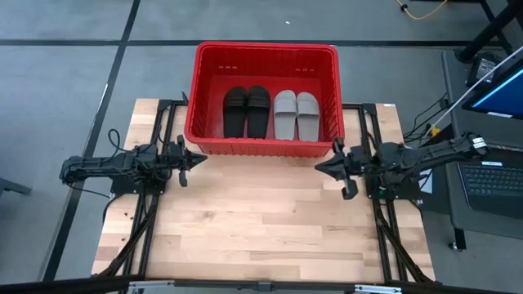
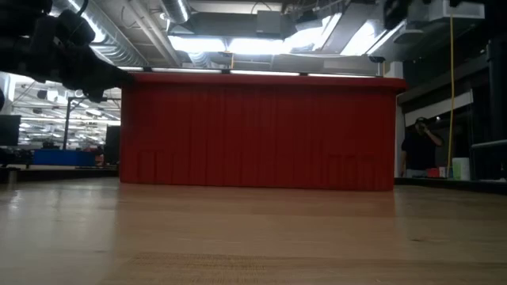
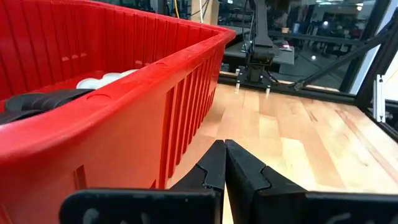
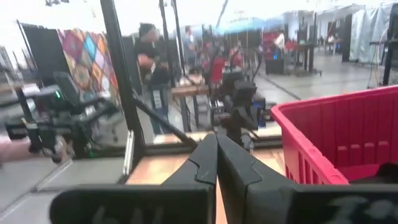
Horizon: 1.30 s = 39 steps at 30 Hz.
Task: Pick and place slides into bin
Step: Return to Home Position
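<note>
- Plain wood table (image 1: 261, 220) up front, with broad open planks between both arms.
- One red bin (image 1: 261, 49) at the far edge.
- Four inside, side by side: two black slides (image 1: 247, 110), two grey slides (image 1: 296, 114).
- Parked just off its near corners: left gripper (image 1: 201, 158) and right gripper (image 1: 320, 166), fingers pinched together, holding nothing.

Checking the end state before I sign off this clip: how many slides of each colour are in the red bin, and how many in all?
Black slides in the red bin: 2
Grey slides in the bin: 2
Total: 4 slides, all lying side by side inside the bin.
</note>
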Each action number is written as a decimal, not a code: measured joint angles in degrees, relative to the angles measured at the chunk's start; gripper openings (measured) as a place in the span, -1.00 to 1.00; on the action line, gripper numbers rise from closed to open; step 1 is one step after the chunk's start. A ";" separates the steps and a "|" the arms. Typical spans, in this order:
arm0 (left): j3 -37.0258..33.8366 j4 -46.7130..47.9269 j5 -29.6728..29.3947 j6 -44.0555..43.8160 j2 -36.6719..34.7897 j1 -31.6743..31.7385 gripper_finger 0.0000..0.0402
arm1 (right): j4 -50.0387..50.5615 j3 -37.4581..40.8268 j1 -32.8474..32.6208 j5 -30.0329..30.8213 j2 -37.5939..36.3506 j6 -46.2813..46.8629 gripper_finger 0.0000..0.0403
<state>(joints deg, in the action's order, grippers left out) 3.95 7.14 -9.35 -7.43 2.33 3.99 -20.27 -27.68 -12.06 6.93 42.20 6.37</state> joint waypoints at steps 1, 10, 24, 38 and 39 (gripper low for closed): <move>0.00 0.02 -0.02 -0.50 0.02 0.00 -0.98 | -1.53 1.75 -0.01 -0.01 -1.67 0.40 -0.94; 0.00 0.02 -0.08 -0.82 0.04 0.00 -0.97 | -2.72 12.58 -0.02 0.91 -16.66 0.89 -0.94; 0.00 0.02 -0.11 -0.82 0.06 -0.02 -0.96 | -1.01 26.13 -0.02 1.03 -28.87 0.96 -0.94; 0.00 0.00 -0.11 -0.83 0.06 -0.02 -0.96 | 10.48 27.32 -0.02 1.08 -30.74 0.63 -0.94; 0.00 0.00 -0.11 -0.83 0.06 -0.02 -0.97 | 10.51 27.32 -0.02 1.06 -30.74 0.69 -0.94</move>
<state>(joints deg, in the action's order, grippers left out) 3.95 7.14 -9.45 -8.26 2.39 3.97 -9.76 -0.36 -12.08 7.99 11.46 7.06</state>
